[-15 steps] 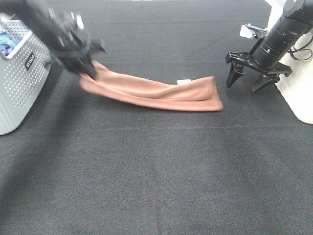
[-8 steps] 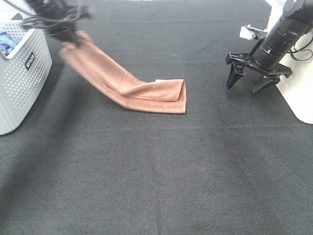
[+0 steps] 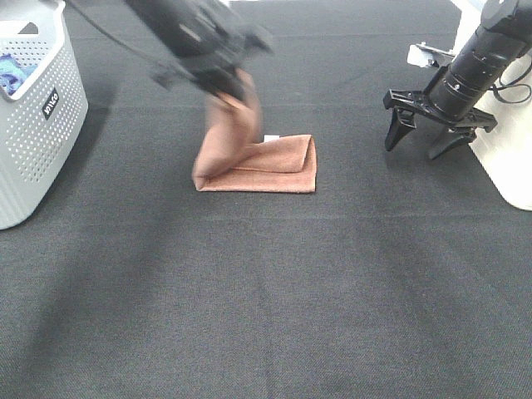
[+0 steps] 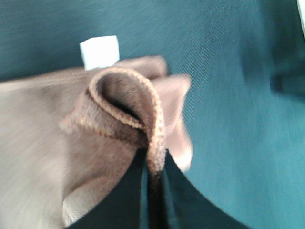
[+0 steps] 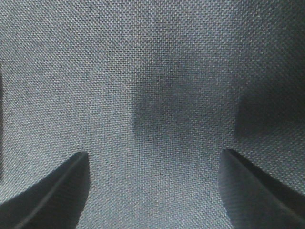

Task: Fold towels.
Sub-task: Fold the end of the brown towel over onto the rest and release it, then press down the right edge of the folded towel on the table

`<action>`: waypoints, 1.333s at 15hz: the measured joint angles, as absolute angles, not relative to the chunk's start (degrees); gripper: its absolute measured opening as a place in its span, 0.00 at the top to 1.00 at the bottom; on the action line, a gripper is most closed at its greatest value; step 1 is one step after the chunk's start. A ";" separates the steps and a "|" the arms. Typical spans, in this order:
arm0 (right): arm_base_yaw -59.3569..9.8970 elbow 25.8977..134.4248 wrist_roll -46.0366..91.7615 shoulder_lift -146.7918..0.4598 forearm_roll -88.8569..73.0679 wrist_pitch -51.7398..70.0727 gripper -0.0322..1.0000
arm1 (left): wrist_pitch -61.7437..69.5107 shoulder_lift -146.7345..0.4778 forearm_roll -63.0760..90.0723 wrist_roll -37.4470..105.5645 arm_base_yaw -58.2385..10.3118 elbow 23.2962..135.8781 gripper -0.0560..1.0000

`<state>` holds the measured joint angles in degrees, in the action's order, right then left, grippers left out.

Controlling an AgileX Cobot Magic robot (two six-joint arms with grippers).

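Towel (image 3: 274, 162) lay mid-desk (image 3: 266, 316), one end raised, its hem pinched in the closed left tool (image 4: 153, 167). Right tool (image 3: 426, 133) hung spread wide, empty, at right. Risk: the thin hem grip could slip, skewing the fold.

Inspector: Exterior high view, what can't you confirm?
Operator: The left gripper (image 3: 226, 81) is smeared by motion; I cannot separate its fingers; the raised end of the towel (image 3: 266, 162) blurs into it.
Inspector: The basket?
Operator: The basket (image 3: 41, 141) is cut off by the picture's edge; a blue item (image 3: 10, 73) inside is mostly hidden, kind undetermined.
Inspector: Wrist views?
Operator: Left wrist, soft focus throughout; the white tag (image 4: 99, 51) shows no legible print; the fingers (image 4: 114, 205) run out of frame. Right wrist, I see only the fingertips (image 5: 57, 186) of the right gripper (image 5: 155, 153); the rest is cropped.
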<state>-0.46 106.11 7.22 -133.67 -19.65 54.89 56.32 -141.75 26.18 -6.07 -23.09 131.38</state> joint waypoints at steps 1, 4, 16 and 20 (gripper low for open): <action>-0.46 106.11 7.22 -133.67 -19.65 54.89 0.28 | 54.03 -143.24 26.53 -6.36 -24.18 131.38 0.93; -0.46 106.11 7.22 -133.67 -19.65 54.77 0.28 | 49.22 -145.99 28.13 -6.76 -26.18 131.38 0.93; -1.26 106.11 13.06 -133.67 -33.00 56.49 0.28 | 42.51 -147.14 48.24 6.07 -24.47 131.38 0.35; -8.14 106.11 20.23 -133.67 -42.97 57.93 0.28 | 44.06 -144.27 46.93 11.06 -17.25 131.38 0.35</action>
